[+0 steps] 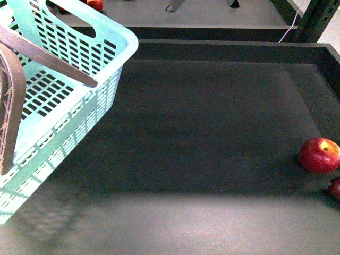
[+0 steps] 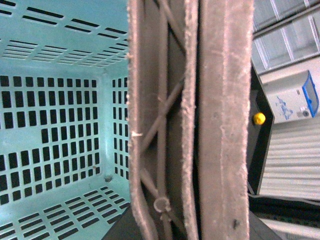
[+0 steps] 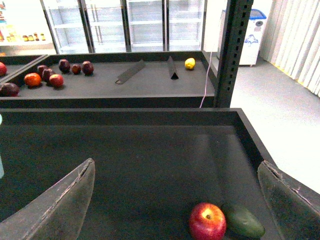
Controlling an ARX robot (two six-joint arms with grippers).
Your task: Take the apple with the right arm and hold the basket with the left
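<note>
The red apple [image 1: 320, 154] with a yellowish patch at its stem lies on the dark tray floor at the far right. In the right wrist view the apple [image 3: 207, 221] sits between the spread fingers [image 3: 55, 205] of my right gripper [image 3: 175, 202], which is open and not touching it. The mint-blue basket [image 1: 79, 101] is tilted at the left, its brown handles [image 1: 11, 101] raised. In the left wrist view the handles [image 2: 220, 125] fill the middle, with the basket's slotted inside [image 2: 55, 125] beside them. My left gripper [image 2: 185, 225] is shut on the basket by its handles; its fingers are hidden.
A dark green fruit [image 3: 243, 221] touches the apple. A small dark maroon fruit [image 1: 336, 188] lies near the right edge. The tray's raised black wall [image 1: 223, 49] runs along the back. Behind it stand a shelf with several fruits [image 3: 50, 77], a yellow one [image 3: 190, 63] and a black post [image 3: 232, 50].
</note>
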